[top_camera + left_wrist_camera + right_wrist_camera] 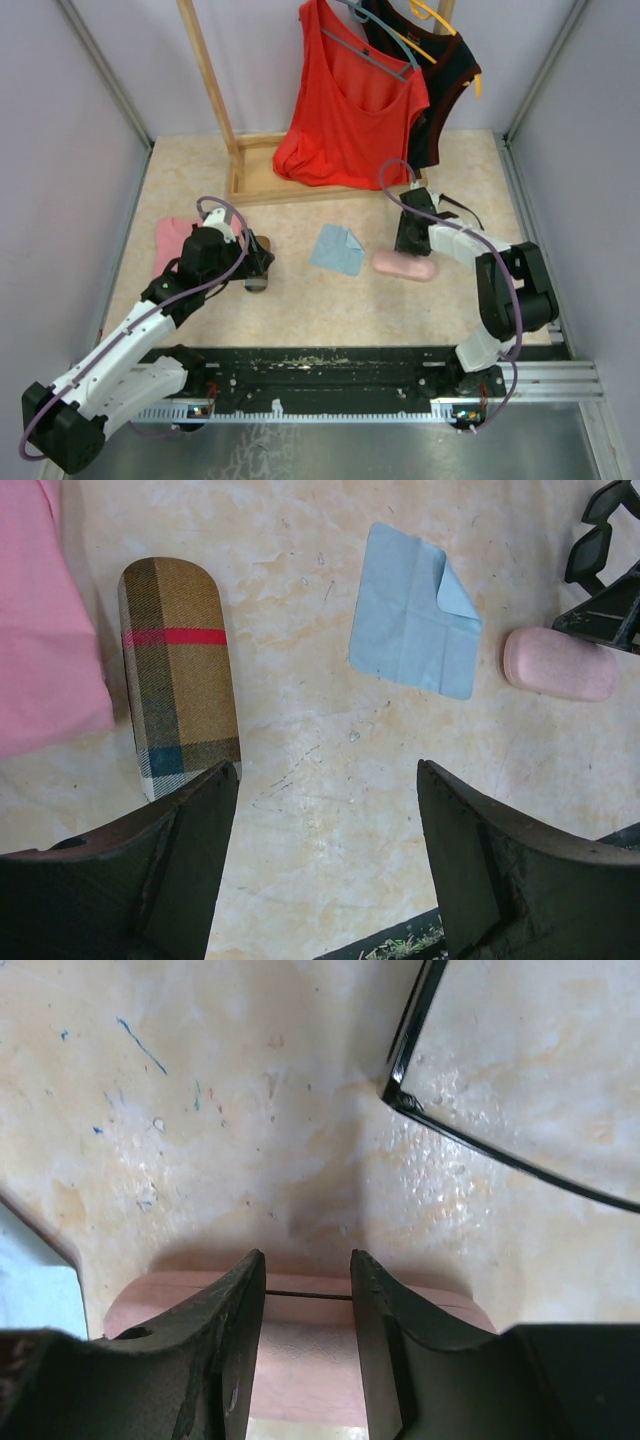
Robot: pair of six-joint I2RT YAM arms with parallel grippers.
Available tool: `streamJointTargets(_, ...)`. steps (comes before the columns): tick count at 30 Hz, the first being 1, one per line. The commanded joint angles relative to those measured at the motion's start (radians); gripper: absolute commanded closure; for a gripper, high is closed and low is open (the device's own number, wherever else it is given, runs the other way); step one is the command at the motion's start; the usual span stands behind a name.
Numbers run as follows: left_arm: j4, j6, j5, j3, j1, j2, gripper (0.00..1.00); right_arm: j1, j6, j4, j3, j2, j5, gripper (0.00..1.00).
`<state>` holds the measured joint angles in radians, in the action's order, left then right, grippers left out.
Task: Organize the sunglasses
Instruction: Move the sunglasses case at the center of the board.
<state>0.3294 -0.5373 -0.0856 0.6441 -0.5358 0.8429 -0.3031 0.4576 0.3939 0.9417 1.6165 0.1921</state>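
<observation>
Black-framed sunglasses [452, 203] lie on the table just behind my right gripper [410, 235]; a thin black rim [392, 1090] crosses the right wrist view. The right gripper [307, 1255] hangs low over the oblong pink case [300, 1360], jaws a little apart and empty, the case's seam showing between them. My left gripper [328, 770] is open wide over bare table, its left finger beside the near end of the brown plaid case [178, 670]. No other sunglasses are in view.
A light blue cleaning cloth [337, 249] lies between the two cases. A pink cloth [172, 240] sits at the left by the plaid case [262, 243]. At the back, a wooden rack base [250, 185] stands with a red top [350, 100] and a black top hanging over it.
</observation>
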Motion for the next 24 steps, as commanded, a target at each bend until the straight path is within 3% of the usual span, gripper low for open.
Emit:
streamJointTargets(1, -0.024, 0.014, 0.026, -0.008, 0.005, -0.002, 0.22, 0.005, 0.022, 0.041, -0.032, -0.082, -0.014, 0.6)
streamJointTargets(11, -0.047, 0.011, 0.062, -0.017, 0.005, 0.006, 0.22, 0.005, 0.073, 0.102, -0.148, -0.204, -0.069, 0.6)
streamJointTargets(24, -0.056, 0.003, 0.079, -0.031, 0.005, 0.002, 0.22, -0.04, 0.161, 0.105, -0.308, -0.5, -0.187, 0.59)
